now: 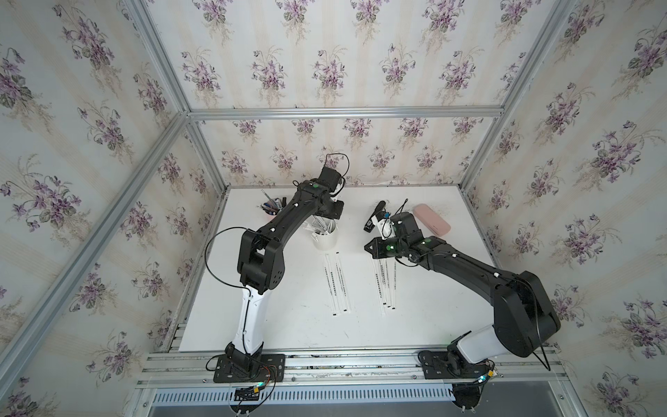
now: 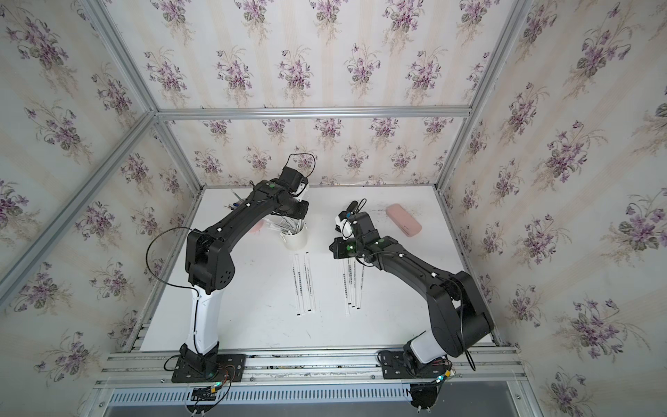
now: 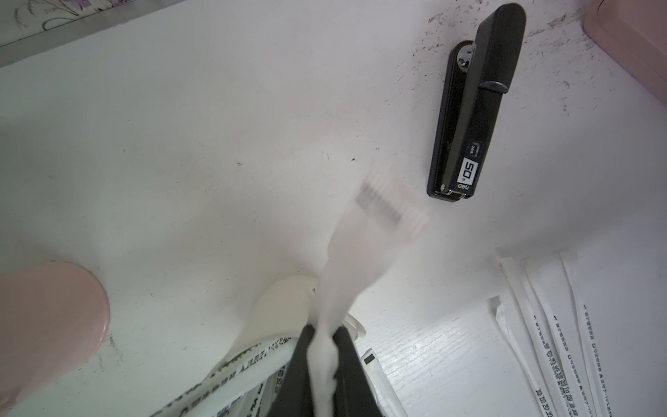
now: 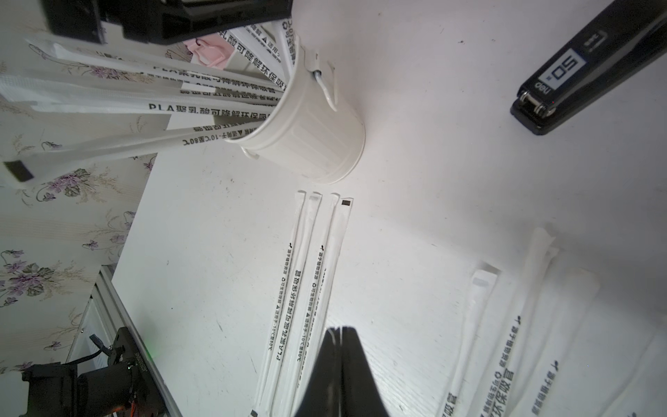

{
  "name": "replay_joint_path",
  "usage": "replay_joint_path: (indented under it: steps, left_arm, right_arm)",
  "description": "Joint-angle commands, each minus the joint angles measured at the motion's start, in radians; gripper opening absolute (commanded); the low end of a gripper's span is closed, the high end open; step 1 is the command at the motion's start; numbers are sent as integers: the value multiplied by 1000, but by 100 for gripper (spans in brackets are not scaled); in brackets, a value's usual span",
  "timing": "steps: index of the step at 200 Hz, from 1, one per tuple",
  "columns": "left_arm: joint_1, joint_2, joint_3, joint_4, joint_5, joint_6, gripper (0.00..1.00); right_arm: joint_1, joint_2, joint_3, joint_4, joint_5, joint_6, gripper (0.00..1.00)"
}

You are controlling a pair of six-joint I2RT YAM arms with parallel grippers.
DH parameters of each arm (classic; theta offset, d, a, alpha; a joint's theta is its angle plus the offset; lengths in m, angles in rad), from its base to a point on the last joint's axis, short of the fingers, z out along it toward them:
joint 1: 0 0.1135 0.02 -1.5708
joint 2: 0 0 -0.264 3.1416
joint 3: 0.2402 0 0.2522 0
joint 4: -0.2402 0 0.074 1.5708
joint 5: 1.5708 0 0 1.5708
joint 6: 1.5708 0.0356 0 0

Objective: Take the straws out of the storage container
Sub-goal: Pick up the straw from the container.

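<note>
**Left gripper clenched on one blurred straw at the storage container; right gripper closed on nothing.**

In both top views the left arm's wrist hides its fingers. Only the left wrist view shows the pinch, and the print on the blurred straw there is unreadable. The storage container is a white, faintly ribbed cylinder with a small lug at its rim, upright on the white table. Paper-wrapped, black-printed straws fan from its mouth. Loose straws lie flat near it in two groups, one in the open and a second partly under the right arm. The black stapler is cut off in the right wrist view. The pink pen cup is mostly hidden behind the left arm.
</note>
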Motion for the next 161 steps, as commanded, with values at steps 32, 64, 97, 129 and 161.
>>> replay_joint_path:
  steps: [32,64,97,129,161]
  left_arm:
    - [1,-38,-1,-28,-6,6,9]
    - [1,-54,0,-28,-2,4,7]
    - [1,-71,-1,-33,-9,5,9]
    - [0,-65,-7,-36,-16,7,13]
    - [1,-57,-28,-24,-8,4,8]
  right_arm:
    - [1,-8,1,6,-7,1,9]
    - [1,-9,-2,5,-7,3,9]
    - [1,-15,-2,8,-8,5,8]
    - [2,-11,-4,11,-13,7,8]
    - [1,-11,-2,10,-14,8,8]
